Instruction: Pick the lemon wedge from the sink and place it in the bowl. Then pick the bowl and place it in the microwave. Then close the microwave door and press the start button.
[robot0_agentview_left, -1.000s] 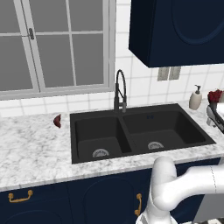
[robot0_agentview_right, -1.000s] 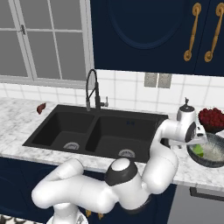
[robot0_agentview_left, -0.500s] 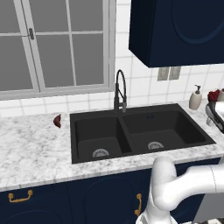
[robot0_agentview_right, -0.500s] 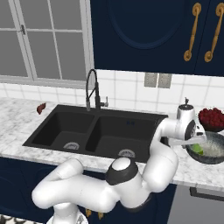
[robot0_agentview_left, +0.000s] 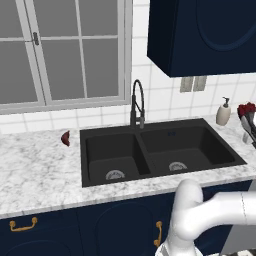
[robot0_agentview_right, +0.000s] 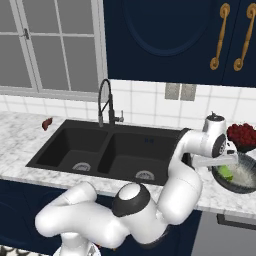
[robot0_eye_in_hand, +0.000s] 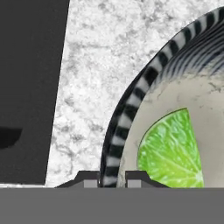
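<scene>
The ribbed grey bowl (robot0_eye_in_hand: 131, 107) stands on the marble counter just right of the black sink (robot0_agentview_right: 110, 150). Inside it, on the pale floor, lies the yellow-green lemon wedge (robot0_eye_in_hand: 171, 151). My gripper (robot0_eye_in_hand: 111, 177) is shut on the bowl's near rim, one fingertip outside the wall and one inside. From the right base view, the gripper (robot0_agentview_right: 221, 165) reaches down over the left edge of the bowl (robot0_agentview_right: 245, 176), with the lemon wedge (robot0_agentview_right: 226, 173) right beside it. Both basins of the sink (robot0_agentview_left: 160, 150) hold nothing. The microwave and its door are out of view.
A dark bowl of red fruit (robot0_agentview_right: 242, 136) sits close behind the grey bowl. A soap bottle (robot0_agentview_left: 223, 112) stands at the wall nearby. The black faucet (robot0_agentview_left: 137, 106) rises behind the sink. A dark red wedge (robot0_agentview_left: 65, 138) lies on the counter to the sink's left.
The jaws have closed from wide apart onto the bowl's rim. The arm has moved a little.
</scene>
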